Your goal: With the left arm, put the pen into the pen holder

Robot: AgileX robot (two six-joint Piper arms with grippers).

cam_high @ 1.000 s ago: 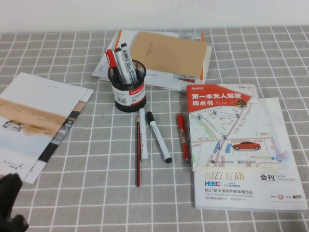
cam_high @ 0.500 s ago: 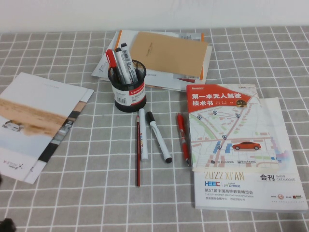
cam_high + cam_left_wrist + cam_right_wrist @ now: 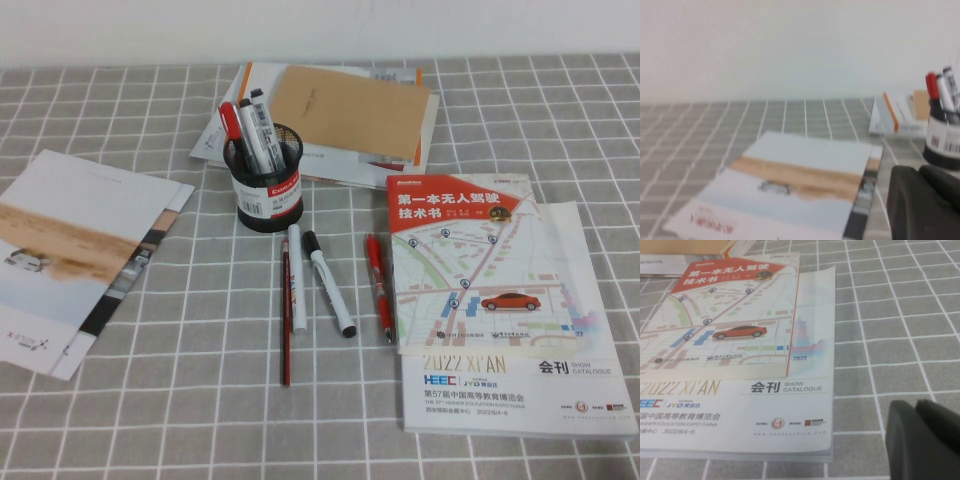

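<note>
At table centre, the pen (image 3: 328, 284) lies just near of the pen holder (image 3: 265, 181), between a white pen (image 3: 297, 278) and a red pen (image 3: 378, 285). The left gripper (image 3: 925, 202), at the near left by a brochure (image 3: 805, 185), and the right gripper (image 3: 922, 440), by the catalogue (image 3: 740, 365), show dark housings only: finger state cannot be told; crowding neighbours risk a wrong or double pick

Left pincer (image 3: 927, 202) near brochure (image 3: 805, 185); pen holder (image 3: 943, 142) beyond.

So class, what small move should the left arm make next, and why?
Probably a small move towards the pen: it still lies on the table by the pen holder; the left end effector hangs by the brochure, the right end effector beside the catalogue.
</note>
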